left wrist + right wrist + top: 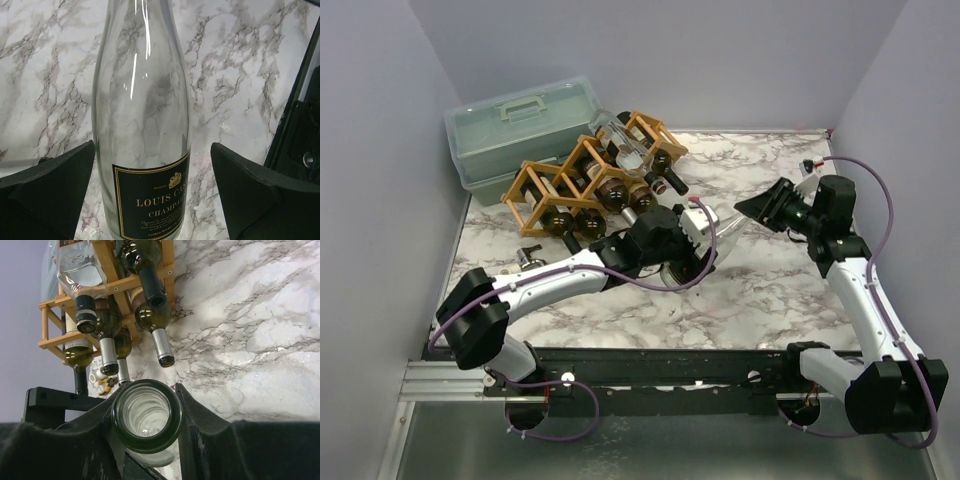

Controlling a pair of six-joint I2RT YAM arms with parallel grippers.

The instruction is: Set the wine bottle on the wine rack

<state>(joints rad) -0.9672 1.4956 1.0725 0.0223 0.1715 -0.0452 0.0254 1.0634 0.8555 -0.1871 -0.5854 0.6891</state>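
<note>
The wine bottle (718,238) is lying slanted over the middle of the bench (780,290), clear glass, with its neck pointing toward the far right corner and its base toward the near left. It is sitting outside the wine rack (582,178), on the rack's near side. The right hand (752,212) is reaching in from the right edge and pinching the bottle at the mouth. In the right wrist view the dark-rimmed opening (146,415) is looking straight back at us, with a black finger pressing in on each side. The left hand (695,258) is coming across from the near left corner and bracketing the bottle's body. Its fingers (50,192) are spread wide, with marble showing between the glass and the right-side pad (the other pad is right at the glass, and I cannot tell if it is touching). A black label with gold lettering (152,200) is facing that camera. The rack is standing at the far left corner, carrying several dark bottles and one clear one (625,148) up top, necks pointing out over the bench. The pale green toolbox (520,128) is sitting just behind it against the far edge.
</note>
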